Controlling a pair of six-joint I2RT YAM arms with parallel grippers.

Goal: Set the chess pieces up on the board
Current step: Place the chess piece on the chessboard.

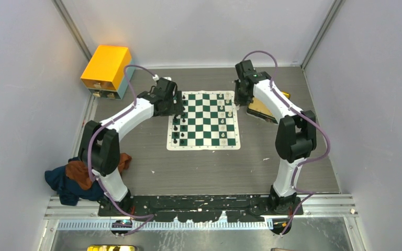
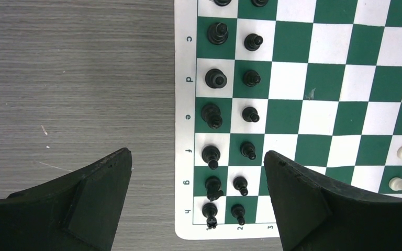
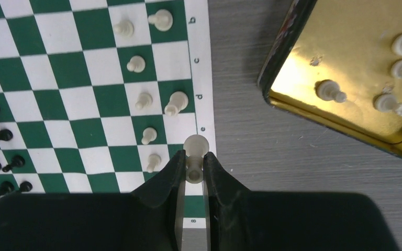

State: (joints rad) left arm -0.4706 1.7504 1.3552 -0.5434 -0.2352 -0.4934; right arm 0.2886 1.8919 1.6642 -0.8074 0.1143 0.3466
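Top view: board (image 1: 204, 125) lies flat mid-frame on the bench (image 1: 199, 167). Black pieces (image 1: 178, 128) line its left side, white pieces (image 1: 224, 117) its right. Left arm (image 1: 136, 112) reaches to the board's upper-left corner; right arm (image 1: 272, 99) bends over the yellow tray (image 1: 261, 109) just right of the board. Orange-yellow box (image 1: 106, 67) upper left, cloth bundle (image 1: 78, 178) lower left. Neither arm's jaws can be read from here.

Left wrist view: left jaws stand wide apart, fingers (image 2: 94, 204) at the bottom corners of the frame with nothing between them, touching nothing. They straddle the board's lower-left corner. Both black columns are filled in every row in view, so this arm likely hangs parked with no piece to fetch.

Right wrist view: right jaws are pinched narrow on a cream-white piece (image 3: 196, 151), gripped by its upper part with the round base poking out below. It sits over the outer column beside the right border, just below the "e" mark. That column has gaps, so this is probably a back-rank placement. The base doesn't touch the board. Four white pieces lie in the tray, upper right, so white's side is unfinished.
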